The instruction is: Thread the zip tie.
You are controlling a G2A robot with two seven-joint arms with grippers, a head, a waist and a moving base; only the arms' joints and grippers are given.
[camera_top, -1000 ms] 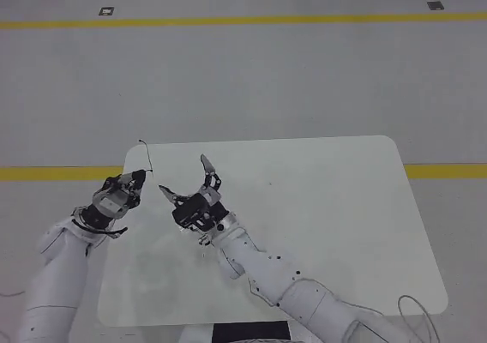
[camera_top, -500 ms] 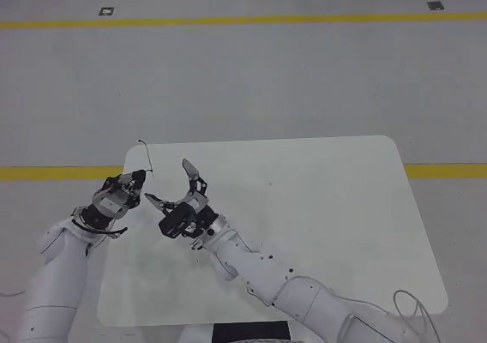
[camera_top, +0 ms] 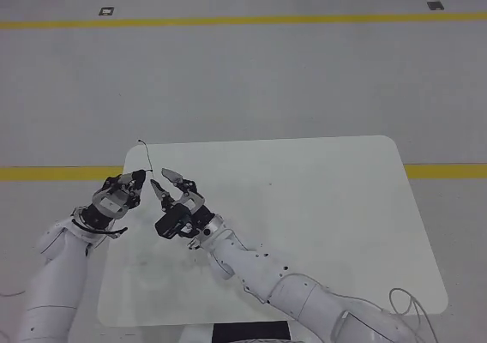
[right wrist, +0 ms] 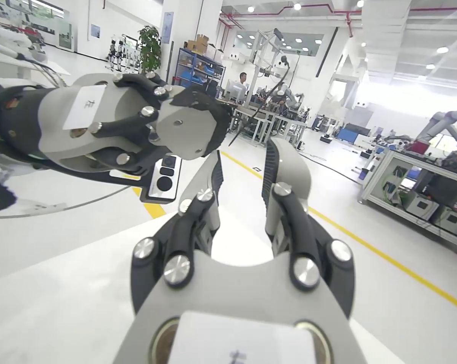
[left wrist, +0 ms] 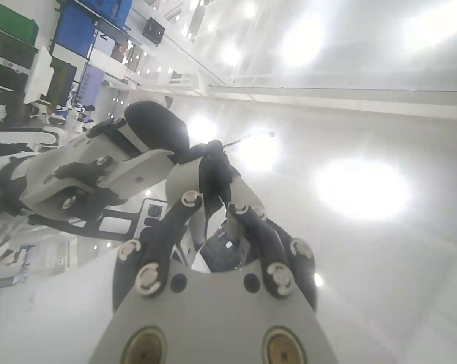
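Pinching zip tie (camera_top: 148, 157) in left gripper (camera_top: 135, 182), over table (camera_top: 329, 214) 10 o'clock corner.
Right gripper (camera_top: 159, 178) at its 3 o'clock, jaws part-open, empty; right wrist view adds workbenches (right wrist: 407, 179), top view yellow floor lines (camera_top: 449, 170).

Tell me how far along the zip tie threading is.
Done: left gripper is shut on the zip tie, held off the table. In hand: right gripper, open, sits beside the tie's free end. Remaining: grasp that end and thread it; no loop visible yet.
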